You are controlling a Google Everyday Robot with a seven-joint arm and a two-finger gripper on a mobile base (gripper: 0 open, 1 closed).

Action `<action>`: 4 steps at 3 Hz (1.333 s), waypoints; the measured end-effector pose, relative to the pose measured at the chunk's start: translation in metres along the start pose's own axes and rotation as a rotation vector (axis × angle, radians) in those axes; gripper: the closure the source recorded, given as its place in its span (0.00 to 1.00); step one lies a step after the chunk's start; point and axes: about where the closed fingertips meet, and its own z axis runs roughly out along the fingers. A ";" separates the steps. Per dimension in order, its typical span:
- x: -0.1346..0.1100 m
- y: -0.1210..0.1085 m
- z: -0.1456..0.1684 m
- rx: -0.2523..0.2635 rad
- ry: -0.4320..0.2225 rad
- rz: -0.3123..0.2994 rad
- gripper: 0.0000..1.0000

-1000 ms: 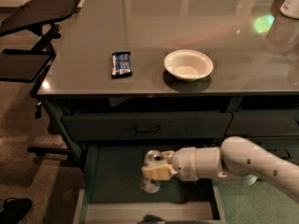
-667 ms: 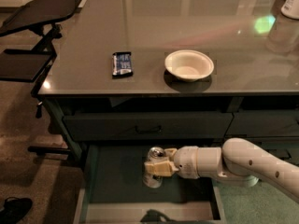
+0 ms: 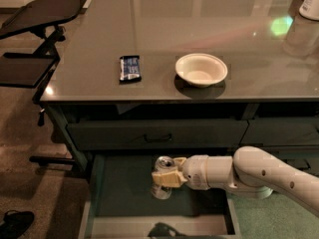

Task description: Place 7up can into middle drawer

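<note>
The 7up can (image 3: 164,164) stands upright inside the open middle drawer (image 3: 122,190), its pull-tab top facing up, roughly at the centre of the drawer's width and over the dark bare floor (from where I stand I cannot tell whether its base is resting on that floor or held just above it). The end effector (image 3: 162,179) is closed around the can's midsection, with its pale yellowish fingers (image 3: 169,179) pressed against the can's side, so the can's top shows above them and its bottom below. The white arm (image 3: 259,173) reaches in from the can's 3 o'clock, lying nearly level above the right half of the drawer. The drawer's paler front lip runs across at the can's 6 o'clock. At 12 o'clock from the can, just under the worktop (image 3: 199,24), sits a closed drawer with a dark handle (image 3: 157,133). Up on the worktop, a white bowl (image 3: 201,69) sits at about 1 o'clock from the can and a flat dark blue snack packet (image 3: 130,67) at about 11 o'clock, the two well apart. A green glow (image 3: 281,24) reflects off the glossy surface far off at 2 o'clock.
</note>
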 end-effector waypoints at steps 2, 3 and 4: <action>0.057 -0.060 0.038 0.093 -0.007 -0.040 1.00; 0.089 -0.095 0.059 0.113 -0.058 0.009 1.00; 0.119 -0.121 0.082 0.119 -0.126 0.044 1.00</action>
